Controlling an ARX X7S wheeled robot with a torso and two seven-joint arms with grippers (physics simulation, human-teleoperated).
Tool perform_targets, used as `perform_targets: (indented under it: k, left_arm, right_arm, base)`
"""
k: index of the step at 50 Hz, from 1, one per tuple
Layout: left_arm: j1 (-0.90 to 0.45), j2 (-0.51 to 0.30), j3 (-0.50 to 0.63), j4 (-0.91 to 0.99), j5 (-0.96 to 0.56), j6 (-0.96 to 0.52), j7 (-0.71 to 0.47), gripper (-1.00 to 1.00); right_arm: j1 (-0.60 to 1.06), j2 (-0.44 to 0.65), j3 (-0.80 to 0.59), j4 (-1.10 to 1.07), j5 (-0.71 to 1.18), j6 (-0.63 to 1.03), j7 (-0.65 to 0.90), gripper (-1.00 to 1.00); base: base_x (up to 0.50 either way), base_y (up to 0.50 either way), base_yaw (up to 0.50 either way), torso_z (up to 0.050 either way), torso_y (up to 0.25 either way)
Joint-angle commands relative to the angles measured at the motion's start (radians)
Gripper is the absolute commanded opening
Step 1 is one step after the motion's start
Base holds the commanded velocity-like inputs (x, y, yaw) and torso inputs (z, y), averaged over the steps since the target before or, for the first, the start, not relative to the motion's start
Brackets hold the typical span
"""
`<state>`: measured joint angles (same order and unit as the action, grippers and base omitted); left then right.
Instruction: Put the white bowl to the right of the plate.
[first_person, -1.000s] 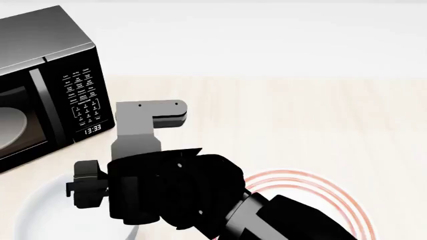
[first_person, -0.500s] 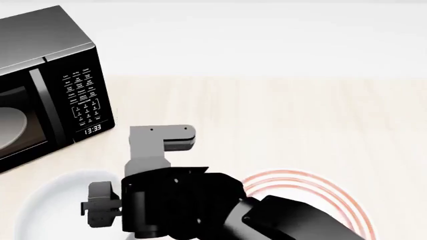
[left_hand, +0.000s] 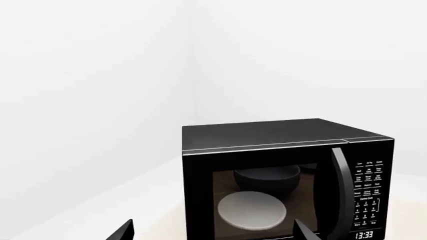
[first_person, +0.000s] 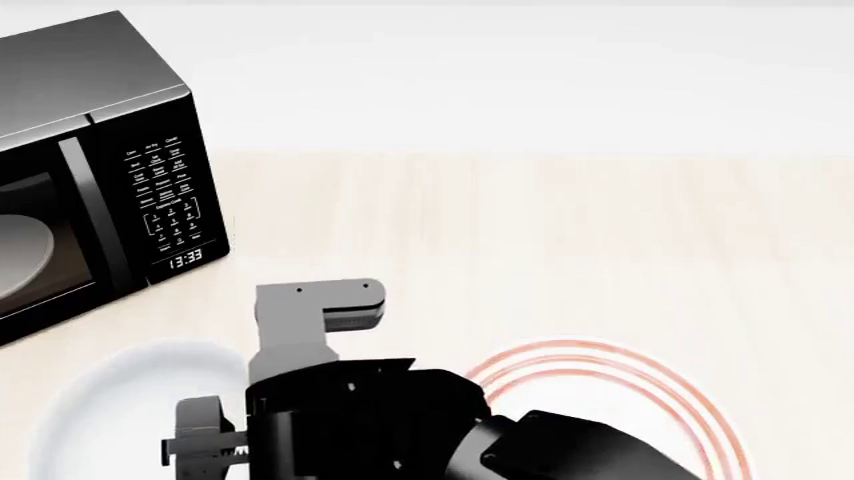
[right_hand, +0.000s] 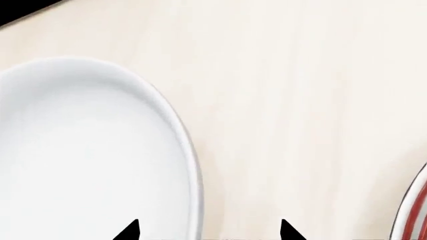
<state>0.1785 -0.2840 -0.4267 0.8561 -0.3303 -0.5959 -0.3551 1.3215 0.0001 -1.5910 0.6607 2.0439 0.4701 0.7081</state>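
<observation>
Pale wood counter (first_person: 561, 230) | right claw (right_hand: 208, 231) spread wide, straddling white bowl (right_hand: 87, 160) rim | plate (first_person: 627, 390) nearby | left claw (left_hand: 212, 232) released, facing microwave (left_hand: 280, 175)

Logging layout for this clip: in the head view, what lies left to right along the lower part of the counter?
White bowl → right arm's black wrist assembly → red-ringed plate.

Head view looks down steeply over the table (first_person: 561, 220). Right wrist view faces straight down, close, sharing white bowl (right_hand: 80, 160) (first_person: 107, 400) and plate (right_hand: 413, 210) (first_person: 627, 385). Left wrist view faces the microwave (left_hand: 280, 180) (first_person: 94, 170) level, shared with head view.
</observation>
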Motion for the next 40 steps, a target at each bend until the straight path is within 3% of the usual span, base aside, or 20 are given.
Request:
perform_targets:
  k: [1, 35, 36, 40]
  left_arm:
    - [0.0, -0.004, -0.004, 0.0, -0.008, -0.001, -0.004, 1.0]
    - [0.019, -0.009, -0.007, 0.006, -0.014, 0.017, -0.016, 1.0]
    - [0.018, -0.01, -0.006, 0.005, -0.015, 0.016, -0.016, 1.0]
    - [0.016, -0.011, -0.005, 0.005, -0.016, 0.014, -0.019, 1.0]
  right_arm:
    - [-0.009, 0.0, -0.002, -0.01, -0.006, 0.003, -0.003, 1.0]
    - [-0.059, 0.0, 0.0, -0.011, -0.033, 0.012, -0.029, 1.0]
    - [-0.061, 0.0, 0.004, -0.008, -0.011, 0.016, -0.057, -1.0]
    - [-0.056, 0.0, -0.002, -0.015, -0.021, 0.008, -0.036, -1.0]
  base:
    - [0.0, 0.0, 0.0, 0.0, 0.0]
    - [0.0, 0.0, 0.0, 0.0, 0.0]
    - [0.0, 0.0, 0.0, 0.0, 0.0]
    - [0.0, 0.0, 0.0, 0.0, 0.0]
